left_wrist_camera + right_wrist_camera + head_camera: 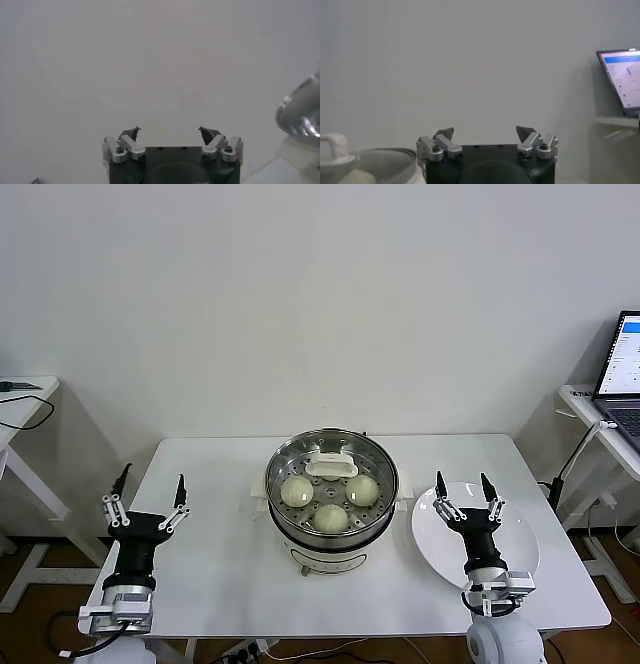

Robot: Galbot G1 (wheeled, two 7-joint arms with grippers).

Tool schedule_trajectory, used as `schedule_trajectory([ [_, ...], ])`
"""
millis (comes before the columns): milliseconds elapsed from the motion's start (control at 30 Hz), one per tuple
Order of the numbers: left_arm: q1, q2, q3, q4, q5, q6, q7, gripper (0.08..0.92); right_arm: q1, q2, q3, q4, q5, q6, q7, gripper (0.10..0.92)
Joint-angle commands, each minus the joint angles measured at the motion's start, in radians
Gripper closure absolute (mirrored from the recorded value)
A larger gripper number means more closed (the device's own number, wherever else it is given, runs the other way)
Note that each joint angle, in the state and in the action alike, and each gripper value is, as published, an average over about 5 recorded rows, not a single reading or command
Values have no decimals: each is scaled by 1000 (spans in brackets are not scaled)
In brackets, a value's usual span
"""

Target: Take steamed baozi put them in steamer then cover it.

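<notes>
Two matching arms are showing here: the left gripper (152,486) and the right gripper (464,487) are each wearing black pointed fingertips on silver-grey metal links, with dark screws showing at the joints. Black palm blocks are running down into black wrists and silver-white collars. A black cable is trailing below the left one.

White table (220,564), plate (440,549), laptop (626,369) far right.

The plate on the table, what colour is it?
Plain white, no pattern. The plate shows best in the head view, under the right gripper.
</notes>
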Motion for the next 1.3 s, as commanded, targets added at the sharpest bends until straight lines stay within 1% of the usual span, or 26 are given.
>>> schedule_trajectory([
  [33, 40, -44, -59, 6, -141, -70, -4, 177, -5, 0, 4, 27, -4, -22, -4, 203],
  [1300, 62, -58, -29, 18, -140, -87, -5, 177, -10, -4, 1, 47, -19, -59, 2, 203],
])
